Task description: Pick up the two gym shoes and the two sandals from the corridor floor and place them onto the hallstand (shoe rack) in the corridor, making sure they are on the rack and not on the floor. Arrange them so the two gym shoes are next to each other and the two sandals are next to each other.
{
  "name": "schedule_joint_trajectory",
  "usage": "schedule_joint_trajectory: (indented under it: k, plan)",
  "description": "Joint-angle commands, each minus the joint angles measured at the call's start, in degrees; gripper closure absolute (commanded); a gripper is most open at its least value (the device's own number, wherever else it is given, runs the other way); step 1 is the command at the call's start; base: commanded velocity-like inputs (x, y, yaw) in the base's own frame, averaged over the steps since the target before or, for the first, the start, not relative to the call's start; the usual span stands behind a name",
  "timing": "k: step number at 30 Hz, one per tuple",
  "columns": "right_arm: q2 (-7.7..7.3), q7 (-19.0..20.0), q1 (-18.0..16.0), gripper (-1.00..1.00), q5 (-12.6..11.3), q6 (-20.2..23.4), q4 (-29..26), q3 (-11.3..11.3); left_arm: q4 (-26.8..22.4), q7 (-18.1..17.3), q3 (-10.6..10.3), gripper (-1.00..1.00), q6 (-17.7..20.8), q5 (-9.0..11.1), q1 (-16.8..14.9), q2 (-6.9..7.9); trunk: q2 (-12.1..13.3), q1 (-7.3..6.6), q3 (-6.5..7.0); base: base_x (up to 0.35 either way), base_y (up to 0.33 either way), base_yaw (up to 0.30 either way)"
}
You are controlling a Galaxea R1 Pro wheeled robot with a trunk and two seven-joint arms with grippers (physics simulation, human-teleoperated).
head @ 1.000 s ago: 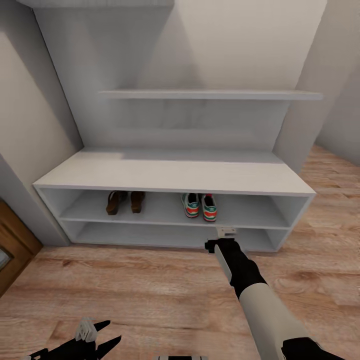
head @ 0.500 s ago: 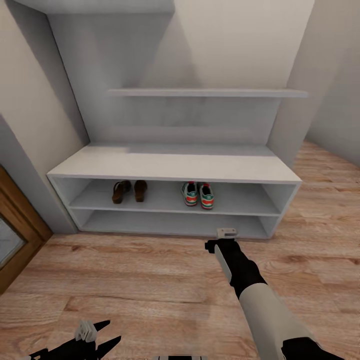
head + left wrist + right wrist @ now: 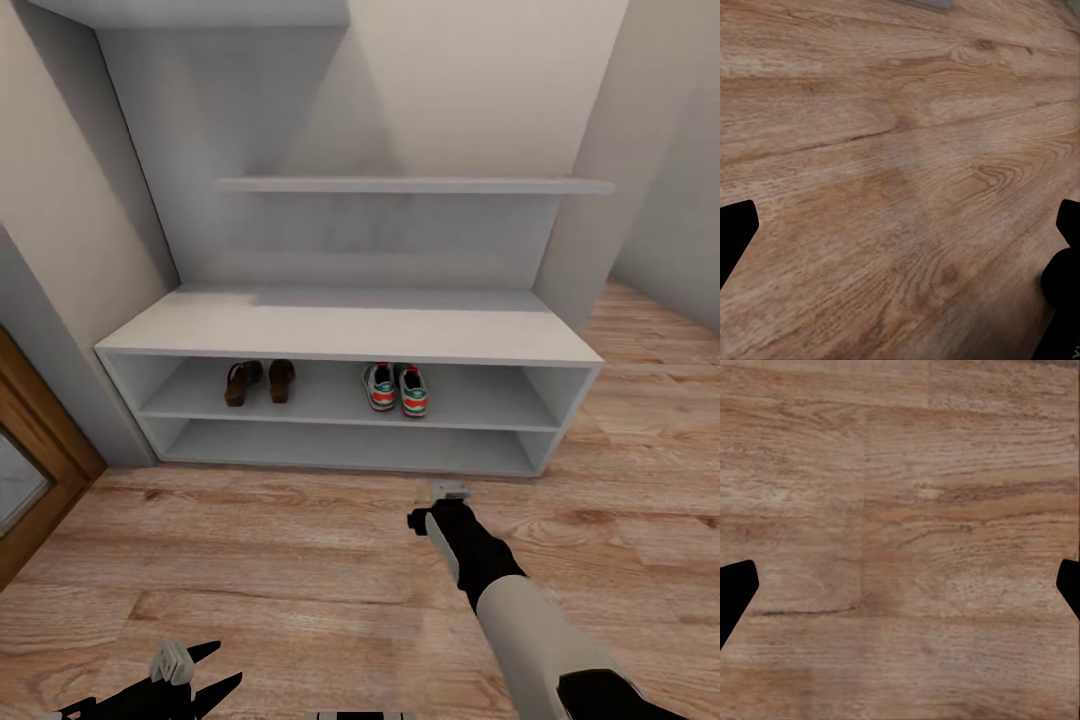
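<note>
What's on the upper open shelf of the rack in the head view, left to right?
Left sandal → right sandal → a bare stretch of the rack's shelf → left sneaker → right sneaker. Each pair sits side by side.

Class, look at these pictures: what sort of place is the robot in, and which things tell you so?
Probably a home entrance corridor: a hallstand holding sandals and gym shoes, wood-plank floor, and a wooden door edge.
</note>
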Motion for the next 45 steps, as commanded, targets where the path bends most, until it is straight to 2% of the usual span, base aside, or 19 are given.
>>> schedule_joint_trajectory:
  k: [1, 5, 10, 14, 19, 22, 25, 27, 35, 39, 40, 43, 45]
  plan:
    - [0.0, -0.2, 0.0, -1.0, 0.0, -0.5, 1.0, 0.2, 0.0, -0.1, 0.0, -1.0, -0.4, 0.0, 0.0, 0.0, 0.0, -0.02, -0.04, 0.0, 0.0, 0.0]
    - [0.0, -0.1, 0.0, -1.0, 0.0, -5.6, 5.0, 0.2, 0.0, 0.1, 0.1, -1.0, -0.4, 0.0, 0.0, 0.04, 0.0, -0.02, -0.04, 0.0, 0.0, 0.0]
    - [-0.35, -0.1, 0.0, -1.0, 0.0, -10.0, 8.9, 0.2, 0.0, 0.1, 0.1, -1.0, -0.4, 0.0, 0.0, 0.08, 0.0, -0.02, -0.04, 0.0, 0.0, 0.0]
    - [-0.53, -0.1, 0.0, -1.0, 0.0, -13.6, 12.2, 0.3, 0.0, 0.2, 0.2, -1.0, -0.4, 0.0, 0.0, 0.09, 0.0, -0.12, 0.84, 0.0, 0.0, 0.0]
    - [-0.6, -0.1, 0.0, -1.0, 0.1, -14.5, 12.9, 0.3, 0.0, 0.2, 0.2, -1.0, -0.4, 0.0, 0.0, 0.21, 0.1, -0.25, 1.95, 0.0, 0.0, 0.0]
    - [-0.66, -0.1, 0.0, -1.0, 0.2, -14.8, 13.0, 0.3, 0.0, 0.2, 0.2, -1.0, -0.3, 0.0, 0.0, 0.76, 0.1, -0.33, 2.62, 0.0, 0.0, 0.0]
    - [-1.02, 0.0, 0.0, -1.0, 0.2, -15.7, 13.1, 0.4, 0.0, 0.2, 0.2, -1.0, -0.2, 0.1, 0.1, 2.43, 1.3, -0.99, 3.16, 0.0, 0.0, 0.0]
    - [-1.11, 0.0, 0.1, -1.0, 0.2, -15.9, 13.0, 0.5, 0.0, 0.2, 0.2, -1.0, -0.1, 0.2, 0.1, 2.96, 2.1, -1.43, 3.51, 0.0, 0.0, 0.0]
    - [-0.98, 0.0, 0.1, -1.0, 0.2, -16.1, 13.1, 0.6, 0.5, 0.3, 0.4, -1.0, 0.1, 0.3, 0.2, 3.64, 5.4, -3.18, 4.95, 0.0, 0.0, 0.0]
    - [-0.9, 0.2, 0.1, -1.0, 0.2, -16.1, 13.9, 0.6, 1.6, 0.3, 1.9, -1.0, -0.1, 0.3, 0.2, 3.69, 7.0, -4.06, 5.67, 0.0, 0.0, 0.0]
    - [-0.87, 0.9, 0.1, -1.0, 0.2, -16.2, 15.8, 0.6, 2.4, 0.3, 4.3, -1.0, -0.1, 0.1, 0.2, 3.74, 7.4, -4.28, 5.85, 0.0, 0.0, 0.0]
    - [-0.88, 1.4, 0.1, -1.0, 0.2, -17.2, 17.8, 0.6, 2.8, 0.3, 5.8, -1.0, -0.1, -0.1, 0.1, 3.74, 8.6, -4.94, 6.39, 0.0, 0.0, 0.0]
    - [-0.9, 1.5, 0.1, -1.0, 0.2, -18.4, 18.5, 0.6, 2.9, 0.3, 6.0, -1.0, -0.1, -0.2, 0.1, 3.76, 9.4, -5.38, 6.75, 0.0, 0.0, 0.0]
